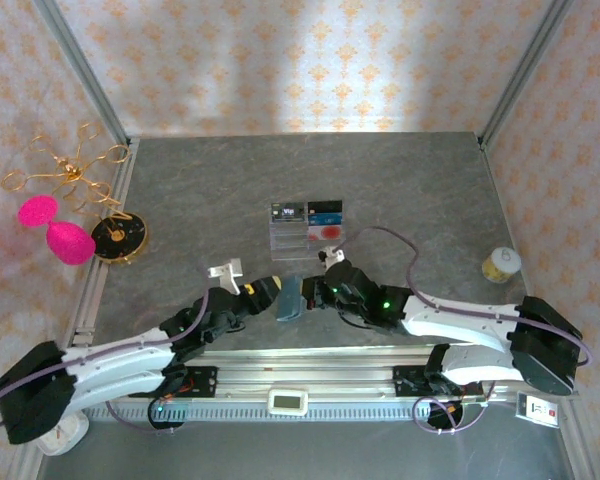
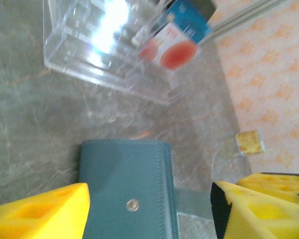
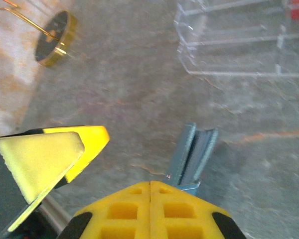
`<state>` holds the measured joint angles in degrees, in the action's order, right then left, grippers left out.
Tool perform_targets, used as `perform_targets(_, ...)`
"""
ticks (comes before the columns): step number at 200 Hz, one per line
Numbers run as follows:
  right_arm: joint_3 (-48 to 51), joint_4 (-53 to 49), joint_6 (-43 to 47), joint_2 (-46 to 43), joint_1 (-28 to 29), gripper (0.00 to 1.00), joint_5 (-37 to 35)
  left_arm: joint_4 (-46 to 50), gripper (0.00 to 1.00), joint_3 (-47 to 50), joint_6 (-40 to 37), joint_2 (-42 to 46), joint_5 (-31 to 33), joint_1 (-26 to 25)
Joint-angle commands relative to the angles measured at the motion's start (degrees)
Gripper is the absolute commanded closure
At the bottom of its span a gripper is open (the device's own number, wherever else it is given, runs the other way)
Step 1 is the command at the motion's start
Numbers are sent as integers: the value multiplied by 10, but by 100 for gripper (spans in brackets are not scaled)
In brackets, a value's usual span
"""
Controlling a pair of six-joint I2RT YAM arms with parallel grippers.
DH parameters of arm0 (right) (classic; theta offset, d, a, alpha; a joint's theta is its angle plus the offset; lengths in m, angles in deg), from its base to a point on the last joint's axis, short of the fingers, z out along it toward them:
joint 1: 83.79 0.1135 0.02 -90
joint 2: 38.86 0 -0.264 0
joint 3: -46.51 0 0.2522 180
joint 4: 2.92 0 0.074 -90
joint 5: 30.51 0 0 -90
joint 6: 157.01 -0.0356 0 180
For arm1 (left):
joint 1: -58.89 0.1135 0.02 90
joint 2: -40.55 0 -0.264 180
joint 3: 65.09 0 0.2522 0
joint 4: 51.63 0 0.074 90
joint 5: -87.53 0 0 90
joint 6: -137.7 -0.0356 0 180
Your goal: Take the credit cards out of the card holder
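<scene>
Probably light, floppy and slick, the teal card holder (image 2: 124, 189) is held up just on the robot's side of the clear compartment tray (image 2: 74, 59), best pinched along its stitched spine; the left gripper (image 2: 149, 206) jaws gape empty astride it, while the right gripper (image 3: 149, 191) jaws are pressed shut on its strap.

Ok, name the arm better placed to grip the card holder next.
Left. The left gripper, open, straddles the closed card holder, a finger each side. The right gripper is already shut on the holder's strap, holding it up.
</scene>
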<state>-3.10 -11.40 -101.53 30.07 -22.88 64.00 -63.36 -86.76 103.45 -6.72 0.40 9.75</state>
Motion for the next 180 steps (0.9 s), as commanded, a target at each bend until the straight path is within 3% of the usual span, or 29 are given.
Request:
perform_targets(1, -50, -15, -7, 4, 15, 100, -10, 92, 29, -10, -35, 61, 55, -3)
perform_targets(40, -58, -58, -22, 23, 10, 100, -51, 90, 30, -5, -44, 75, 35, 1)
perform_targets(96, 68, -88, -63, 4, -52, 100, -112, 38, 42, -8, -48, 1, -7, 1)
perform_targets(143, 88, -91, -71, 80, -70, 100, -152, 7, 48, -11, -52, -39, -34, 1)
perform_targets(180, 72, -82, -72, 134, -70, 100, -159, -77, 61, -29, -65, -111, -100, -2)
